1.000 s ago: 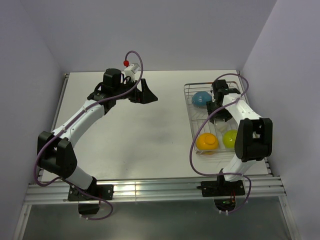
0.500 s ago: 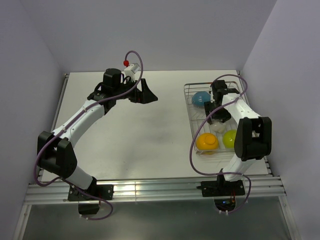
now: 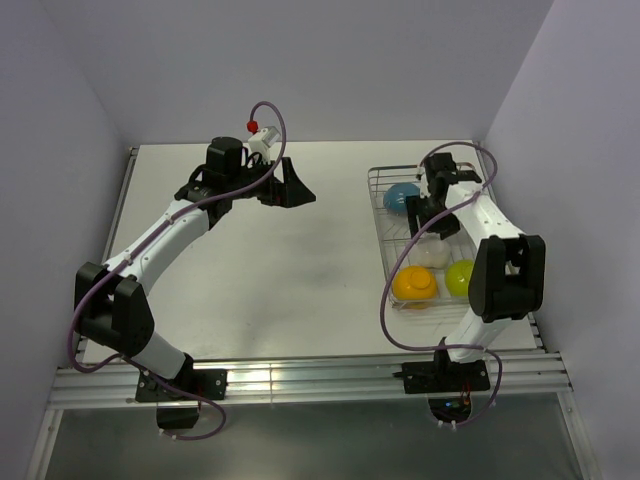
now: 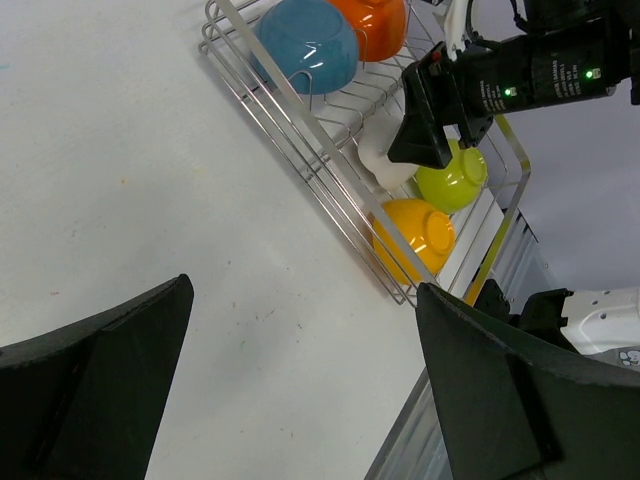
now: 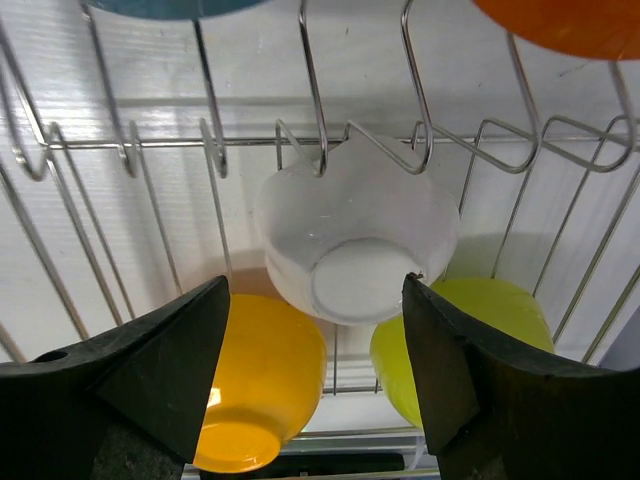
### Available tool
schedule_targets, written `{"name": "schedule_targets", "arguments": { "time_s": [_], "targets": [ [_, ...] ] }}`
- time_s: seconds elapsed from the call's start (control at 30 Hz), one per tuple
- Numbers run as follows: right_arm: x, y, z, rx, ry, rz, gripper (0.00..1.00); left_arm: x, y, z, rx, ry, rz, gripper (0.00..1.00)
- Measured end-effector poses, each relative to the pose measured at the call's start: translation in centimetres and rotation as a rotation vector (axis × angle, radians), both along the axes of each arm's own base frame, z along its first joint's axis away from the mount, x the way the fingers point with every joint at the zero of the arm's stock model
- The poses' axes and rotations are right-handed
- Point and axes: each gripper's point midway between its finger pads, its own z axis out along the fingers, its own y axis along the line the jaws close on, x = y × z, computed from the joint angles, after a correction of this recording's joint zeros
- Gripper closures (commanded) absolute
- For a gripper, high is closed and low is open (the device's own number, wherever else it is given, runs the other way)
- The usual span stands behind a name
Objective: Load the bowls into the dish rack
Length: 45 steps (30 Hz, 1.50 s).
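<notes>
Right gripper is hanging spread wide and empty over the small white round bowl, which is lying base-up in the silver wire dish rack. A yellow-orange bowl is sitting at its 7 o'clock, a lime-green bowl at 5. Left gripper is hovering agape above the white table.

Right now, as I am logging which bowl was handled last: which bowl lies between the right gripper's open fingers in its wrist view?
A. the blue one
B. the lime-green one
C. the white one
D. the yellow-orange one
C: in the right wrist view the white bowl lies in the dish rack, centred between the open fingers of the right gripper. The lime-green bowl and yellow-orange bowl sit off to either side.
</notes>
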Motion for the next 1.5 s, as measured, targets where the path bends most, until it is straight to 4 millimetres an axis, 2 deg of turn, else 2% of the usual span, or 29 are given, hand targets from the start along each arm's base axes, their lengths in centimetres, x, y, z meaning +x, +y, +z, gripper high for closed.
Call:
{"name": "schedule_targets", "arguments": {
  "time_s": [0.13, 0.23, 0.4, 0.6, 0.7, 0.83, 1.0, 1.1, 1.2, 1.37, 1.5],
  "targets": [
    [1.0, 0.5, 1.6, 0.027, -0.048, 0.008, 0.18, 0.0, 0.0, 0.0, 0.001, 0.001, 0.001, 0.0],
    [1.8, 1.1, 3.6, 0.058, -0.105, 0.022, 0.09, -0.1, 0.1, -0.2, 0.007, 0.006, -0.001, 0.0],
    [3.1, 2.5, 8.2, 0.134, -0.24, 0.068, 0.0, -0.4, 0.6, -0.3, 0.029, 0.028, -0.021, 0.01],
    [3.7, 5.4, 14.3, 0.281, -0.398, 0.166, 0.0, 0.1, 2.0, 0.6, 0.044, 0.016, -0.019, 0.01],
    [3.4, 7.5, 16.5, 0.392, -0.443, 0.228, 0.0, 0.6, 3.1, 0.7, 0.055, 0.021, 0.0, 0.01],
    [2.4, 10.6, 18.4, 0.541, -0.465, 0.317, 0.0, 1.3, 5.5, 0.2, 0.077, 0.041, 0.034, 0.01],
    [0.0, 14.8, 20.5, 0.64, -0.493, 0.462, 0.0, 2.5, 10.1, -0.8, 0.121, 0.055, 0.117, 0.0],
    [-1.2, 17.1, 20.8, 0.676, -0.482, 0.539, 0.0, 2.2, 12.9, -1.2, 0.158, 0.045, 0.171, 0.0],
    [-2.4, 19.0, 19.3, 0.697, -0.432, 0.588, 0.0, 0.9, 15.0, -1.4, 0.209, 0.023, 0.202, 0.01],
    [-4.7, 21.3, 16.0, 0.702, -0.325, 0.644, 0.0, -1.7, 16.3, -1.3, 0.285, -0.04, 0.202, 0.0],
    [-6.3, 22.7, 14.8, 0.698, -0.28, 0.696, 0.0, -2.8, 16.8, -1.5, 0.31, -0.064, 0.206, 0.0]
  ]
}}
